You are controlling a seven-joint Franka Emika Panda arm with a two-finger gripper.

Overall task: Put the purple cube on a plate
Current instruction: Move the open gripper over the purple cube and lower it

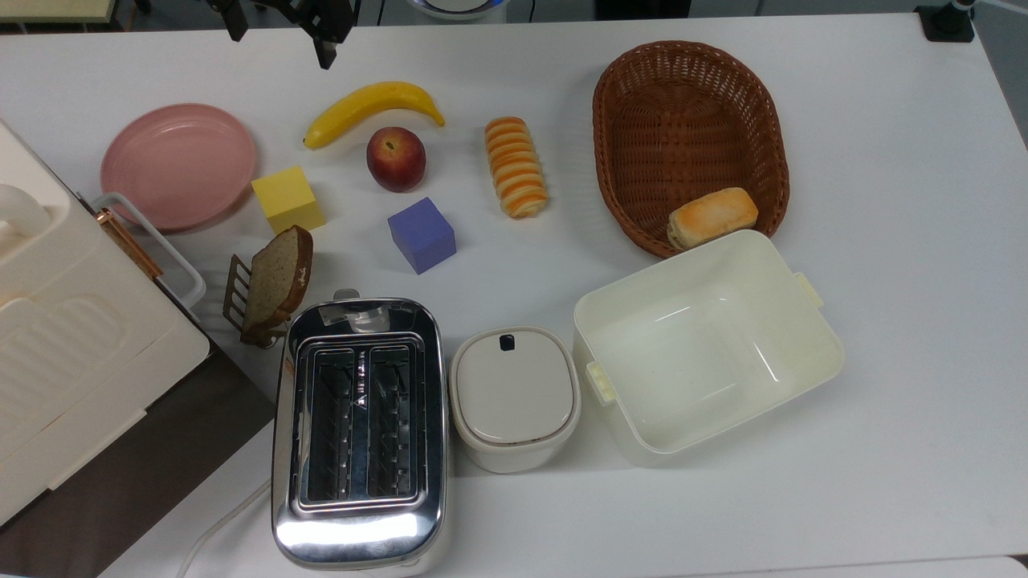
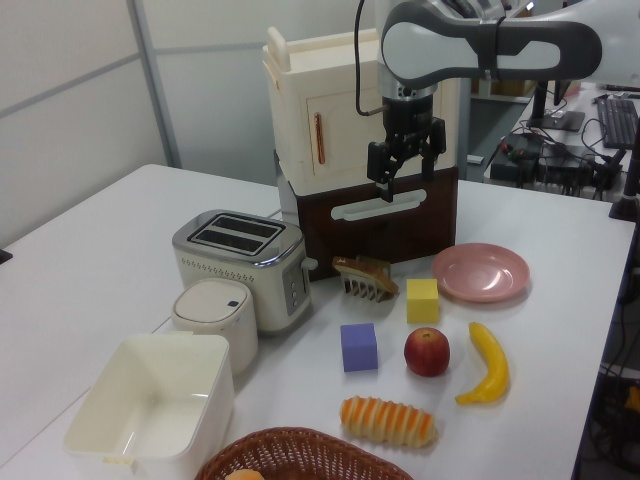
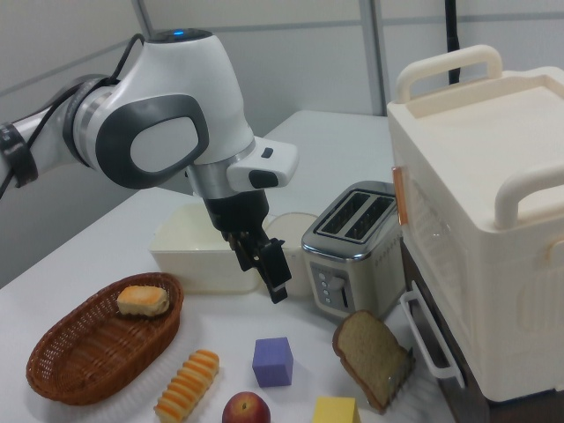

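My claw [image 2: 405, 160] hangs high above the desk [image 1: 883, 449], fingers spread and holding nothing. The purple cube [image 1: 422, 235] sits on the desk below the claw and, in the left view, a little to its left, untouched. The pink plate [image 1: 178, 165] lies bare, below and to the left view's right of the claw. I judge nothing done yet: reach, grasp, carry and release all remain. No writing is legible to me.

Beside the chrome toaster [image 1: 359, 433]: purple cube [image 1: 422, 235] was blue-violet; plate [image 1: 178, 165] pink; cube [image 1: 287, 199] and banana [image 1: 371, 110] yellow; peach [image 1: 396, 159] red; basket [image 1: 690, 136] brown wicker; roll [image 1: 516, 166] orange-striped.
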